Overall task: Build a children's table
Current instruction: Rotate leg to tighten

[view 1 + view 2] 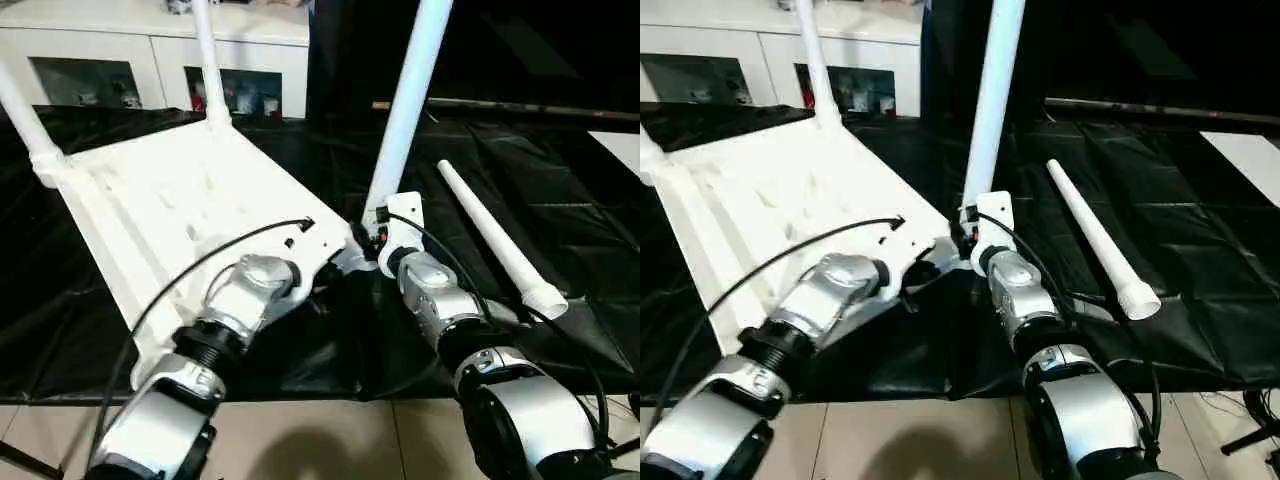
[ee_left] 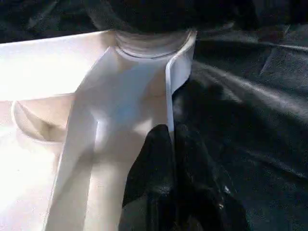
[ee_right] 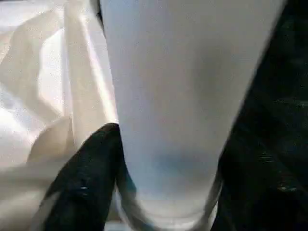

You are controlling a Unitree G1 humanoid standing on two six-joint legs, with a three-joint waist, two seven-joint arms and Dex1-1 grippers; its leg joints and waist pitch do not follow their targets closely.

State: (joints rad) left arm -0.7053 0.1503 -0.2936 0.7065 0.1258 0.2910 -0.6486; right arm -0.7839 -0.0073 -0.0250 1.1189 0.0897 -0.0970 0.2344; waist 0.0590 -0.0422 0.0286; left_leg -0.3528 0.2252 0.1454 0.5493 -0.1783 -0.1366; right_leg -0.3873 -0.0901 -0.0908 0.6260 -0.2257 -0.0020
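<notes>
The white table top (image 1: 170, 200) lies upside down on the black-covered work table (image 1: 580, 210). Two white legs (image 1: 208, 60) (image 1: 22, 115) stand in its far corner sockets. A third leg (image 1: 405, 110) stands upright at the near right corner, and my right gripper (image 3: 166, 173) is shut around its base, one black finger (image 3: 89, 168) showing beside it. My left gripper (image 2: 171, 132) is shut on the top's rim (image 2: 175, 82) just short of that corner socket (image 2: 154, 45). A fourth leg (image 1: 495, 240) lies loose on the cover to the right.
A white cabinet (image 1: 150, 40) with shelves stands behind the work table. The table's front edge runs just below my wrists, with tiled floor (image 1: 330, 440) beyond it. A white sheet (image 1: 620, 150) lies at the far right.
</notes>
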